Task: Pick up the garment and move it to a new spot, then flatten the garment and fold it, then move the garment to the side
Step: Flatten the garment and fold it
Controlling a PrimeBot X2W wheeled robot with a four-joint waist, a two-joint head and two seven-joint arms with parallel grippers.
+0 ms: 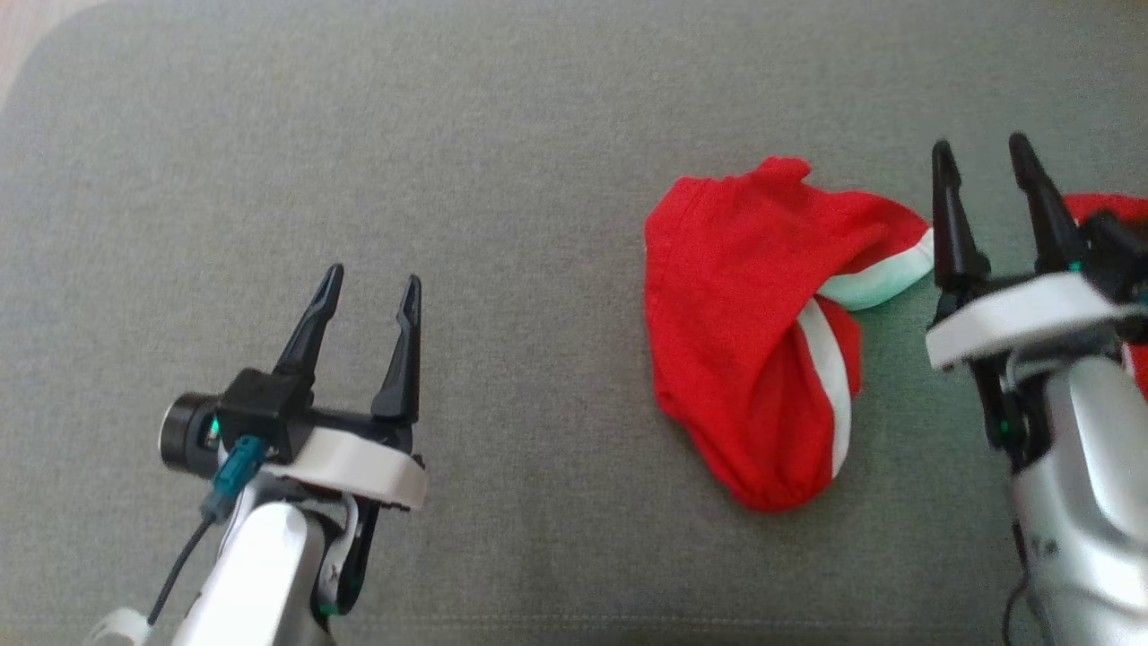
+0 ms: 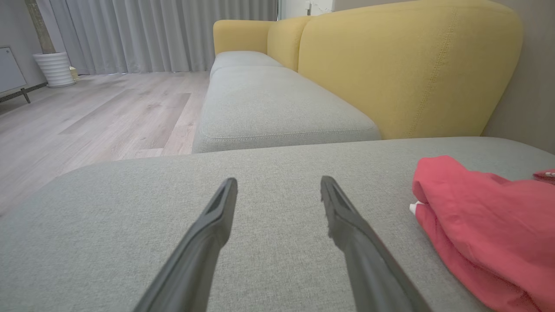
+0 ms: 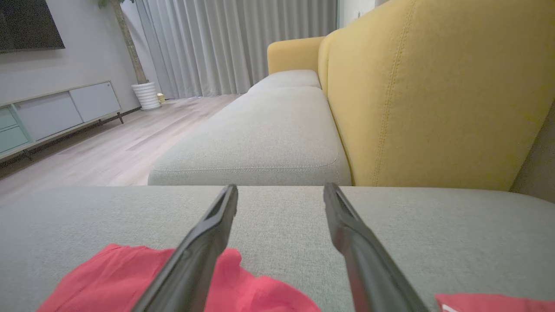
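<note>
Garment (image 1: 744, 332) soft red cloth; cushion (image 1: 448, 135) matt grey weave.

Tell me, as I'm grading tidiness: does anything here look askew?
Yes. The red garment lies bunched and twisted on the grey seat cushion, its white trim curled over itself, neither flat nor folded. More red fabric shows beside the right pincer; whether it is the same garment is unclear.

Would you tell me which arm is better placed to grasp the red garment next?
The right, probably: the right gripper, open, hovers beside the garment, while the left gripper stands far off across the cushion.
</note>
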